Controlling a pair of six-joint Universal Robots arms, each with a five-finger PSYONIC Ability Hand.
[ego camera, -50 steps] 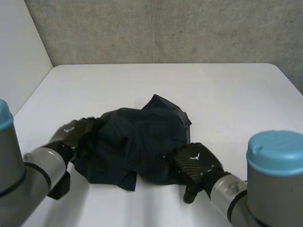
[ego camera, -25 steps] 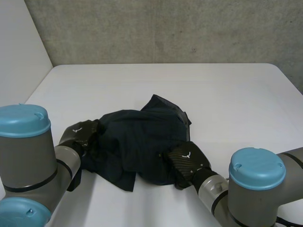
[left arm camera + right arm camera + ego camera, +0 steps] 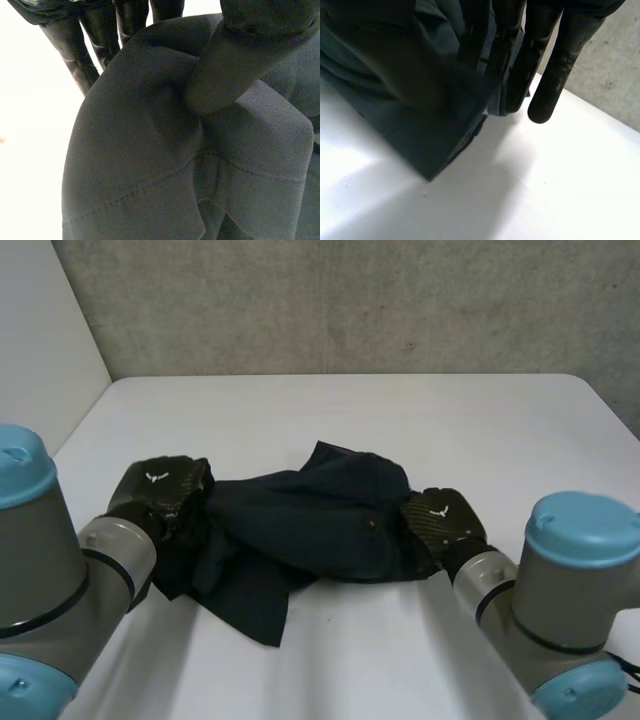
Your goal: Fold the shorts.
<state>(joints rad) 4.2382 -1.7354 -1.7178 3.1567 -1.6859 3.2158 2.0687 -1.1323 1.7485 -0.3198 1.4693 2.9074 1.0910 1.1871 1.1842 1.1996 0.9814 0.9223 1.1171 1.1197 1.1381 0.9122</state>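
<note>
Lying bunched across the near middle of the smooth white table (image 3: 400, 420), the shorts (image 3: 300, 530) are a dark navy woven cloth, drawn into a rumpled band between the two hands. One loose flap hangs down toward the near edge and a peaked fold rises at the far side. Behind the table stands a rough grey concrete wall (image 3: 350, 300).

The left hand (image 3: 160, 490) sits at the left end of the shorts. In the left wrist view the fabric (image 3: 150, 165) shows a fine twill weave and a stitched seam. A fold of it wraps over the thumb side while the black fingers (image 3: 75, 50) run down beside it, so the cloth is caught between them above the table (image 3: 30, 150).

The right hand (image 3: 445, 520) is at the right end. In the right wrist view its nearly straight fingers (image 3: 560, 65) press the shorts' edge (image 3: 385, 100) against the thumb, pinching it just over the table (image 3: 545, 190).
</note>
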